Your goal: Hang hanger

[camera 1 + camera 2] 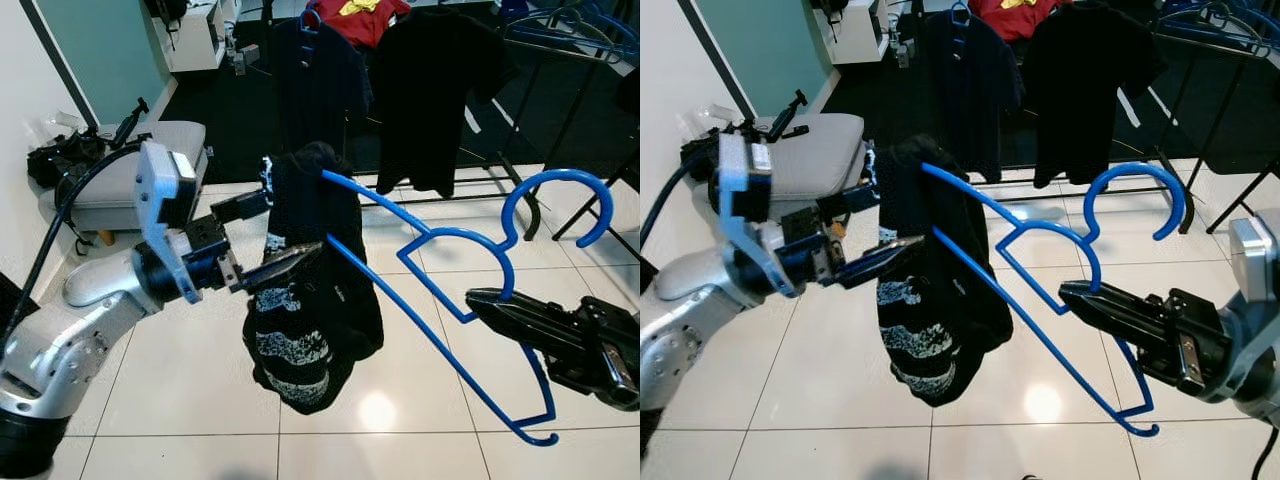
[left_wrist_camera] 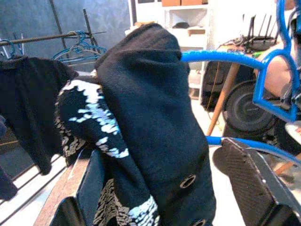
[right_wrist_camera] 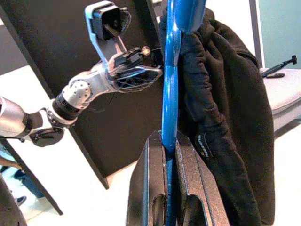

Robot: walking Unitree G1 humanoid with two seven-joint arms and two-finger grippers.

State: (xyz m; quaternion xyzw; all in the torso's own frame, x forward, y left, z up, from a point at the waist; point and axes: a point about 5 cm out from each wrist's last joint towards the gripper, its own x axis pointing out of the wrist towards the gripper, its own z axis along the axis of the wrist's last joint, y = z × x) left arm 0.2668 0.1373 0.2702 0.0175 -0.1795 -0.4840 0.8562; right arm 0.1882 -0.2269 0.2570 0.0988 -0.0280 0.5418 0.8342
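White tiles, clothes rack (image 1: pixel 560 40) behind, right pincer (image 1: pixel 478 299) clamping blue hanger (image 1: pixel 450 240), left pincer (image 1: pixel 285 232) parted around black garment (image 1: pixel 310 290).

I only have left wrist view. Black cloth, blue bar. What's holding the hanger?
Observer: The right gripper is shut on the blue hanger, just below its hook.
Operator: Is the garment on properly?
Observer: No, the black garment is bunched over one end of the hanger, hanging down.
Operator: Rail nearby?
Observer: A clothes rack with dark shirts stands ahead, past the hanger.
Operator: Left gripper?
Observer: The left gripper is open around the garment's upper part.
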